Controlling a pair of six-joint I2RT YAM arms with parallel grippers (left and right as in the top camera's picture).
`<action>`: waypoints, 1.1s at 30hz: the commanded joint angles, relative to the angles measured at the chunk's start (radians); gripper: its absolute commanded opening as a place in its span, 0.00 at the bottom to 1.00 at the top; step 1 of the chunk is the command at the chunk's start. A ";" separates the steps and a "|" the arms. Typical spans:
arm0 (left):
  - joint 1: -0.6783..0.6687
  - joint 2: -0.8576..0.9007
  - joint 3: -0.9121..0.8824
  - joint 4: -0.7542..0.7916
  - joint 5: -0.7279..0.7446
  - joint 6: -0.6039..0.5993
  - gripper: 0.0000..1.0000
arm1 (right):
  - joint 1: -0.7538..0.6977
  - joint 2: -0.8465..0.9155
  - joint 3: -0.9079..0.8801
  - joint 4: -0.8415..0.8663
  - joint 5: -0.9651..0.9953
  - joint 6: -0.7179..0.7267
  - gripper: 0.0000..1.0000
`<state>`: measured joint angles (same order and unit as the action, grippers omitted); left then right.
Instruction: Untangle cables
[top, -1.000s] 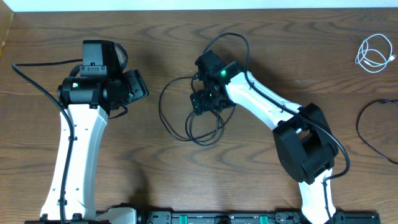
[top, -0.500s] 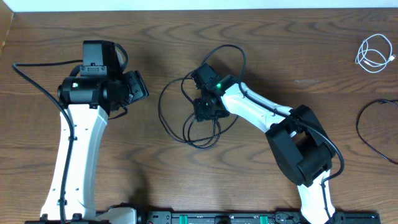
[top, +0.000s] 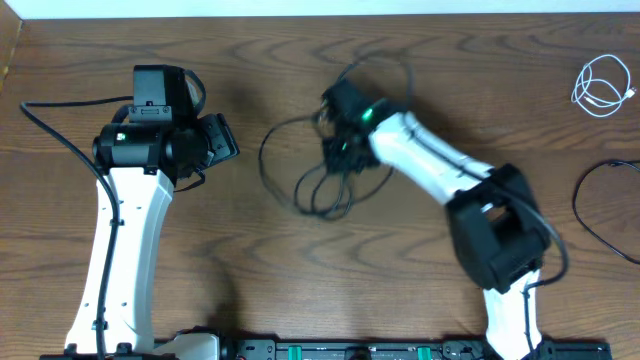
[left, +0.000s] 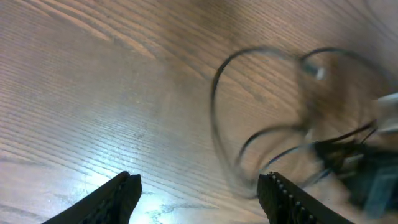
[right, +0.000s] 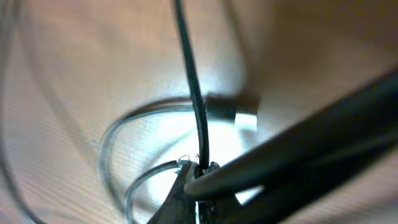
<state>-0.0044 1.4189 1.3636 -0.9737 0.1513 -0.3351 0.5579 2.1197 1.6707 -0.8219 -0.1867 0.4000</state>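
Two grippers: right gripper (right: 199, 171) clamped on one black cable (top: 262, 165), centre frame; left gripper (left: 199, 186) jaws apart, empty. One white cable (top: 600, 85) coiled upper right; one black cord (top: 577, 205) at right edge

White arms (top: 120, 250), black joints (top: 135, 148) (green light (top: 367, 112))

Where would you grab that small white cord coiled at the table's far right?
Probably from straight above: the white cable lies flat on the table, so an end effector must straddle it. Pinch the coil's left side, where several loops seem to bunch together.
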 joint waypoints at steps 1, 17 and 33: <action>0.004 0.000 -0.012 -0.006 -0.006 0.020 0.66 | -0.132 -0.111 0.155 -0.042 0.020 -0.081 0.01; 0.004 0.001 -0.012 -0.005 -0.006 0.020 0.66 | -0.777 -0.163 0.509 -0.216 0.023 -0.135 0.01; 0.004 0.001 -0.012 -0.001 -0.006 0.019 0.66 | -1.322 -0.149 0.507 -0.111 -0.034 -0.052 0.01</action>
<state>-0.0044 1.4189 1.3636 -0.9733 0.1513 -0.3325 -0.7258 1.9587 2.1704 -0.9577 -0.1726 0.3126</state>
